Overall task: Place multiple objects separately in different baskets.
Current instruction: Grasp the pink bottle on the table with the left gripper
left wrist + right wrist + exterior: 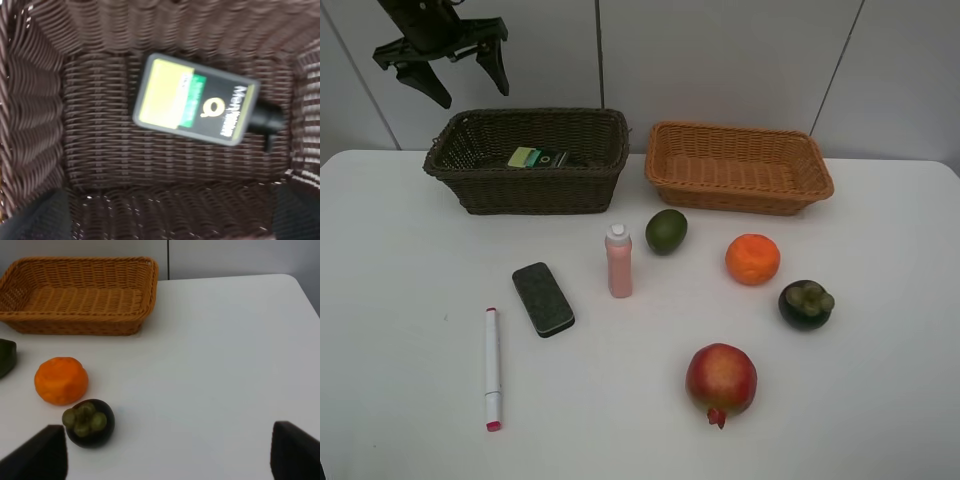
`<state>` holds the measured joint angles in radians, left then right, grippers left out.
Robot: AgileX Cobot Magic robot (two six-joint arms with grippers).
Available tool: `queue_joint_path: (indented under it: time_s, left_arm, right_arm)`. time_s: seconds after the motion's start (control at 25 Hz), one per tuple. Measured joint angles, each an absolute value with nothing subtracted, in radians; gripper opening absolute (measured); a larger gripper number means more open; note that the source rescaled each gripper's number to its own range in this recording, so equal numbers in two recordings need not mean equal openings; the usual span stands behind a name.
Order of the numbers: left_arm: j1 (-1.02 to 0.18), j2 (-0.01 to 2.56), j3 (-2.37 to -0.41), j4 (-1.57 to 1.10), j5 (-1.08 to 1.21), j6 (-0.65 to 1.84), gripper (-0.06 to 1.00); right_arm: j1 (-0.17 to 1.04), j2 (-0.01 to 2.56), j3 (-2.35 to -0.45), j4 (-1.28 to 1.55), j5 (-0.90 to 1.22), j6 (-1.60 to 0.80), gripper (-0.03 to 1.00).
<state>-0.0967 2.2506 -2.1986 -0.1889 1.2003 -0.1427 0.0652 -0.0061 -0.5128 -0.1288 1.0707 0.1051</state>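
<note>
The dark green pump bottle (540, 157) (195, 102) lies flat inside the dark brown basket (520, 190) (100, 150). My left gripper (475, 97) (167, 212) hangs open above that basket, holding nothing. On the table are the pink small bottle (619, 261), upright, the black case (543, 298), the white marker (492, 367), the avocado-like fruit (666, 231), the orange (752, 259) (61, 380), the mangosteen (805, 304) (89, 422) and the pomegranate (721, 381). The tan basket (740, 185) (80, 295) holds nothing. My right gripper (167, 450) is open over bare table, to the right of the mangosteen.
The two baskets stand side by side along the table's far edge, against a grey panelled wall. The table's right edge shows in the right wrist view.
</note>
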Motion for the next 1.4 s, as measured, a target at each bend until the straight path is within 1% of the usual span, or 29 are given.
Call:
queue_joint_path:
  time_s: [0.08, 0.16, 0.4, 0.52, 0.72, 0.8, 0.92, 1.12, 1.24, 1.4]
  left_arm:
    - [-0.120, 2.215, -2.174, -0.191, 1.200, -0.145, 0.98]
    - [-0.156, 2.159, -2.105, -0.194, 1.200, -0.147, 0.98]
    - [-0.284, 1.963, -1.728, -0.198, 1.198, -0.234, 0.98]
    - [-0.347, 1.910, -1.564, -0.198, 1.200, -0.289, 0.98]
    - [-0.413, 1.906, -1.391, -0.192, 1.201, -0.331, 0.98]
    - [-0.437, 1.906, -1.375, -0.189, 1.198, -0.331, 0.98]
    - [-0.505, 1.906, -1.377, -0.197, 1.162, -0.324, 0.98]
    - [-0.626, 1.924, -1.432, -0.210, 1.119, -0.350, 0.98]
    - [-0.653, 1.965, -1.476, -0.208, 1.102, -0.371, 0.98]
    - [-0.655, 2.031, -1.541, -0.204, 1.049, -0.382, 0.98]
  right_arm:
    - [0.065, -0.006, -0.513, -0.129, 1.071, 0.105, 0.71]
    - [0.065, -0.006, -0.513, -0.129, 1.071, 0.105, 0.71]
    - [0.065, -0.006, -0.513, -0.129, 1.071, 0.105, 0.71]
    - [0.065, -0.006, -0.513, -0.129, 1.071, 0.105, 0.71]
    - [0.065, -0.006, -0.513, -0.129, 1.071, 0.105, 0.71]
    - [0.065, -0.006, -0.513, -0.129, 1.071, 0.105, 0.71]
    - [0.065, -0.006, -0.513, -0.129, 1.071, 0.105, 0.71]
    - [0.065, -0.006, -0.513, -0.129, 1.071, 0.105, 0.71]
    - [0.065, -0.006, -0.513, -0.129, 1.071, 0.105, 0.71]
    - [0.065, -0.006, -0.513, -0.129, 1.071, 0.105, 0.71]
